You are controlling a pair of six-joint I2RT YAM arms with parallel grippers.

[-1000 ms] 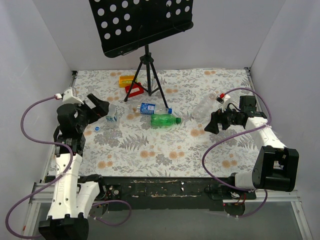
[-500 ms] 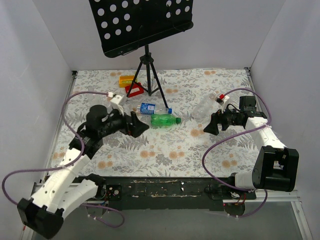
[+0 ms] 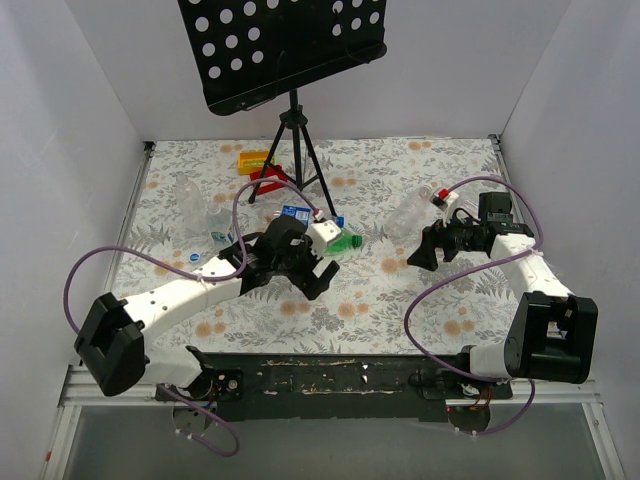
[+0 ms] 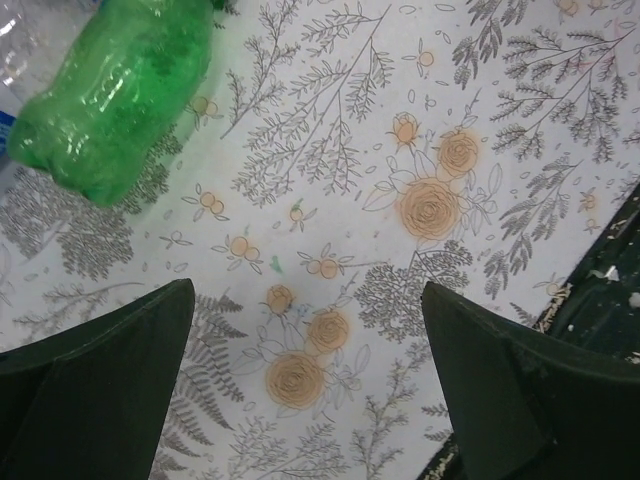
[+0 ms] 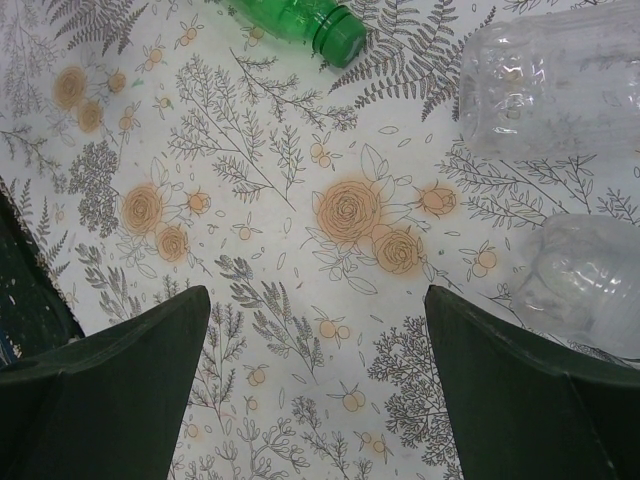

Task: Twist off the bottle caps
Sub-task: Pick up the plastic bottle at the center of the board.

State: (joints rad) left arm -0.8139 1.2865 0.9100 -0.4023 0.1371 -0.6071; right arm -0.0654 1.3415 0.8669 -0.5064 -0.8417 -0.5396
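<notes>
A green bottle lies on its side mid-table, partly hidden under my left wrist. In the left wrist view the green bottle is at the upper left, beyond the fingers. My left gripper hangs open over bare cloth just in front of it. The right wrist view shows the bottle's neck with its green cap. My right gripper is open and holds nothing, with two clear bottles behind it. A blue-labelled bottle lies behind the green one.
A black tripod stand rises at the back centre, with red and yellow blocks at its foot. More clear bottles lie at the left. White walls close in three sides. The table's front edge is close by my left gripper.
My left arm has swung from the far left across to the middle, ending just in front of the green bottle. The right arm has hardly moved. Both grippers stayed open.
</notes>
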